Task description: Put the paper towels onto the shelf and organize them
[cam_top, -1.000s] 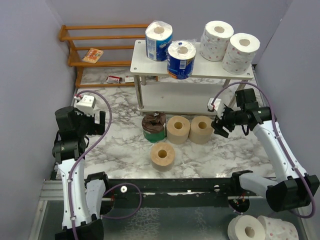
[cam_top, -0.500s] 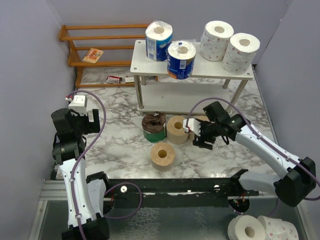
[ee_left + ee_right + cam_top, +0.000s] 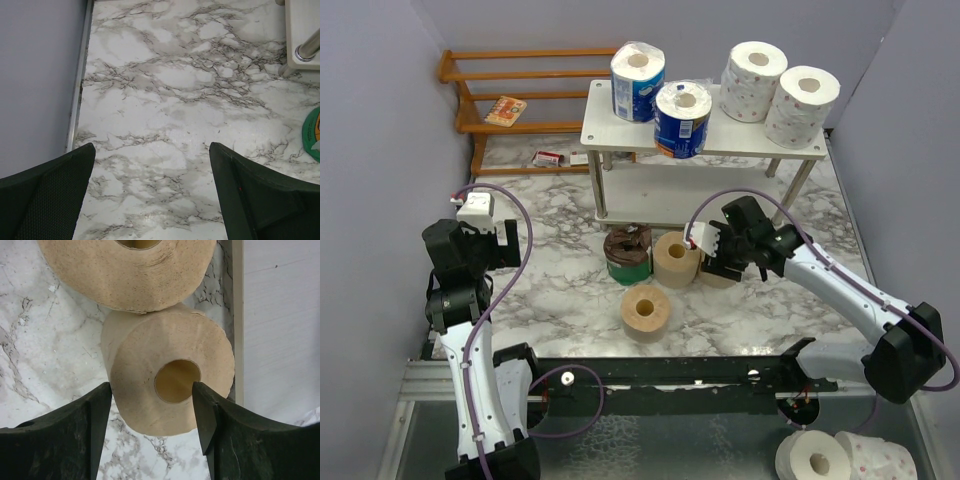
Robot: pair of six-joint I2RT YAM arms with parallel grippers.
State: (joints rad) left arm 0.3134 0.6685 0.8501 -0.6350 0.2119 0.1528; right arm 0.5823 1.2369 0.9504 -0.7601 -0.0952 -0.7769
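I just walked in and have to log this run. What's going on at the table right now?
The right gripper, jaws open, hangs over a tan roll next to the shelf, not yet gripping it. Two blue-wrapped rolls and two white rolls already stand on the top tier. Two more tan rolls and a dark brown roll sit on the table. The left gripper is open, holding nothing.

walls [image 3: 370,120]: plain lavender | tabletop [image 3: 570,300]: grey-veined white marble | orange rack [image 3: 520,53]: far-left corner
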